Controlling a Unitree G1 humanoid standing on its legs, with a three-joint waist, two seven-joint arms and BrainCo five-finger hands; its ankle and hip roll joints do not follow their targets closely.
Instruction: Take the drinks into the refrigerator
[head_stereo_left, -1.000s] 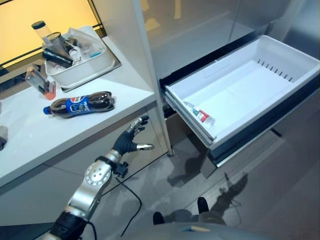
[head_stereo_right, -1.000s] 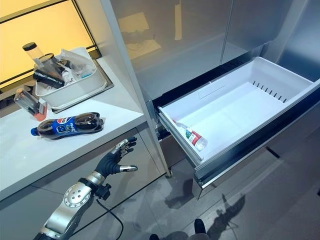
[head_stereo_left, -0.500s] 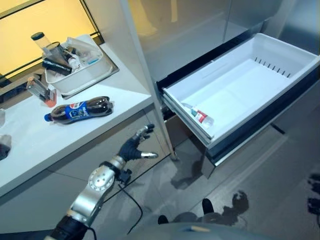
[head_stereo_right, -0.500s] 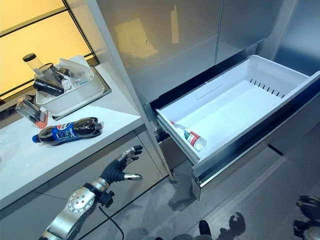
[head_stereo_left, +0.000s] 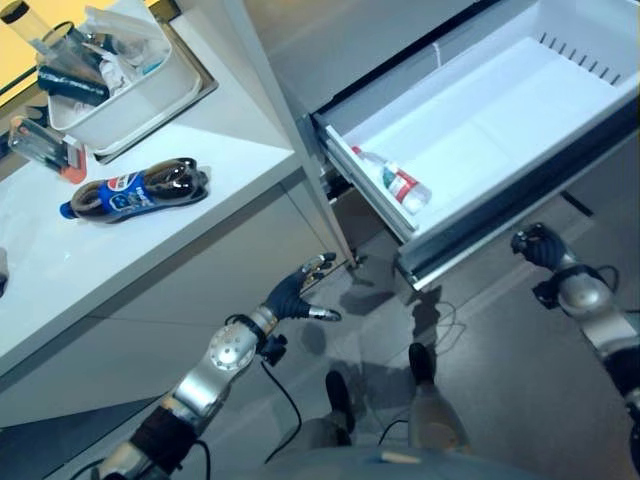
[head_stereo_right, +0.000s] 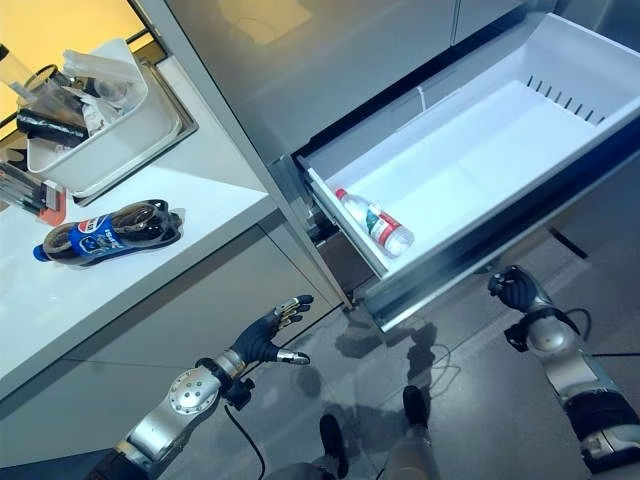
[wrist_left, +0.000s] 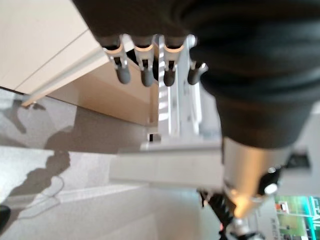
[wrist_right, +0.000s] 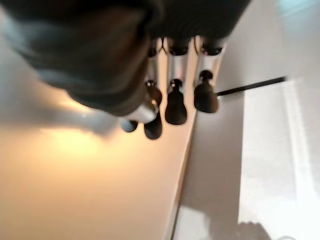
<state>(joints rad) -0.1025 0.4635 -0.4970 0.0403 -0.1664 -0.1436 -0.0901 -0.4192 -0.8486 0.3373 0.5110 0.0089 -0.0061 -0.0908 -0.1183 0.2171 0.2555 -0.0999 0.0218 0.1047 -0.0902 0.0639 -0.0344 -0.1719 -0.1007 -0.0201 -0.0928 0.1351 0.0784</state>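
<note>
silver-grey arms, dark ribbed wrist covers, silver dark-tipped fingers (wrist_left: 143, 70)

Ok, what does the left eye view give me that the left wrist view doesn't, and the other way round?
Left eye: cola bottle lying on the counter, small bottle in the open drawer, right robot hand low by the drawer front. Left wrist: the fingers close up, straight, holding nothing. Both: left robot hand, cabinet front, floor.

Kitchen, white counter (head_stereo_left: 250, 150), open refrigerator drawer (head_stereo_left: 520, 110) (bottle inside)
</note>
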